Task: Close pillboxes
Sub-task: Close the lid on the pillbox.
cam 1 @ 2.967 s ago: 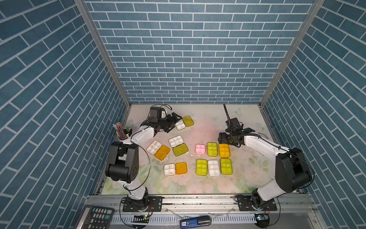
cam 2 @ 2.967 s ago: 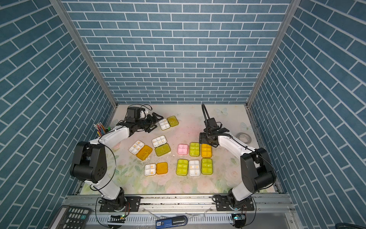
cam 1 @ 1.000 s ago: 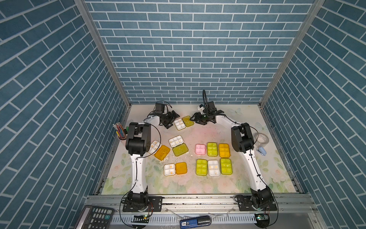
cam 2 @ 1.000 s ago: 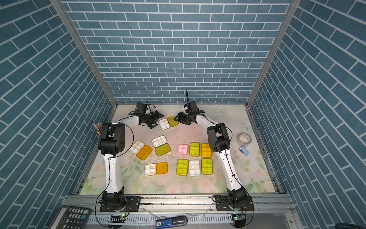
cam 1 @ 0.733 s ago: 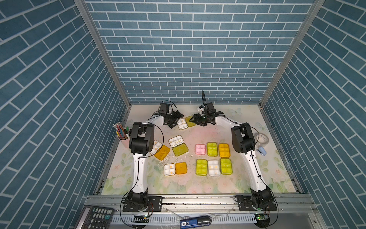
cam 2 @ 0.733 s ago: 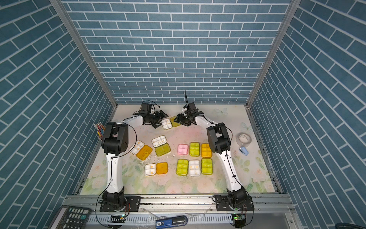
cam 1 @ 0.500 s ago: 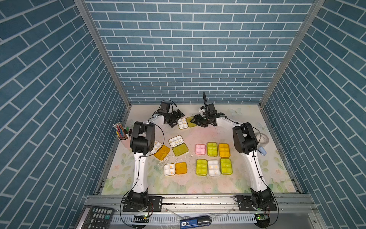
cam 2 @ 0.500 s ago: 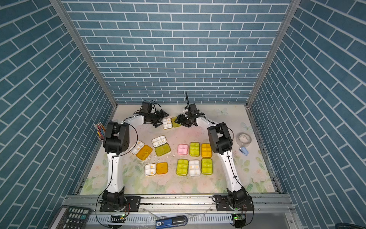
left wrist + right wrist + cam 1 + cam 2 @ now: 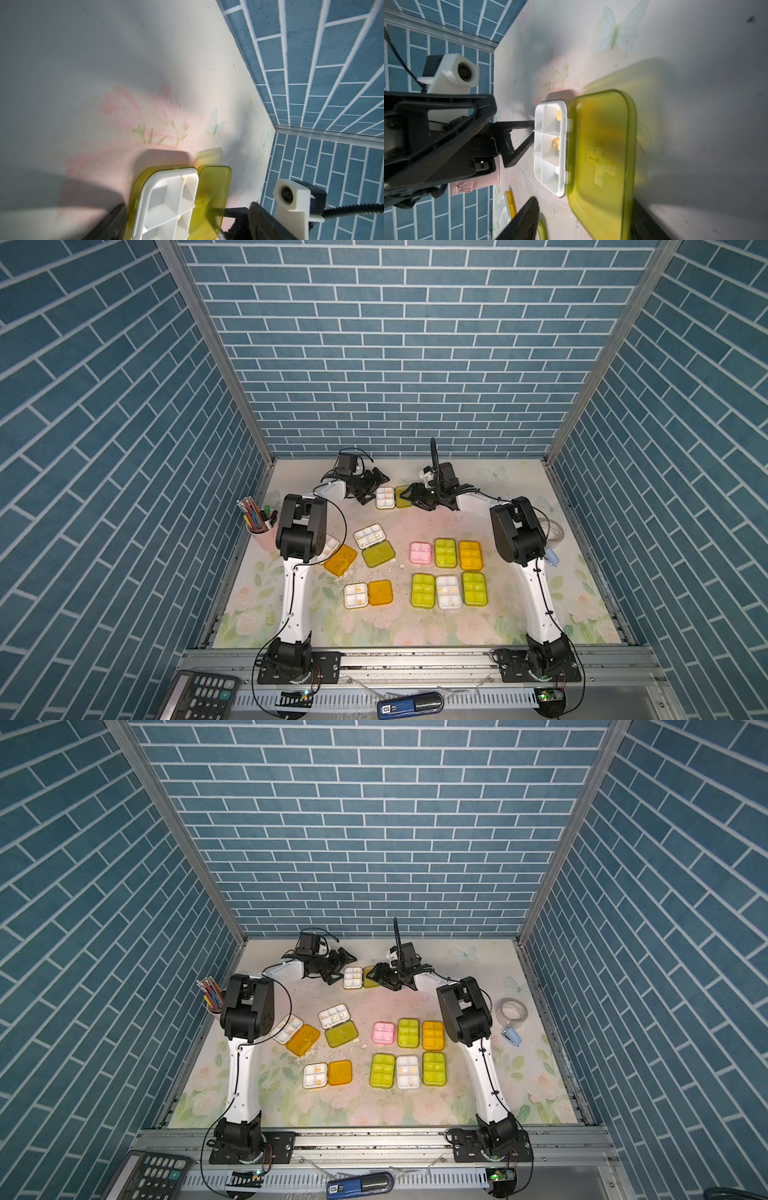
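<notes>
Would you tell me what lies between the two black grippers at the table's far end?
An open pillbox: its white compartmented plastic tray nearer the left gripper, its translucent yellow-green lid nearer the right gripper. Both top views show it.

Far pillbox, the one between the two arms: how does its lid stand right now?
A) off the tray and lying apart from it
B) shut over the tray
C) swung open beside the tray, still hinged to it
C: on the far pillbox, the right wrist view shows the yellow-green lid folded out next to the white tray, joined along one edge, with the compartments uncovered.
</notes>
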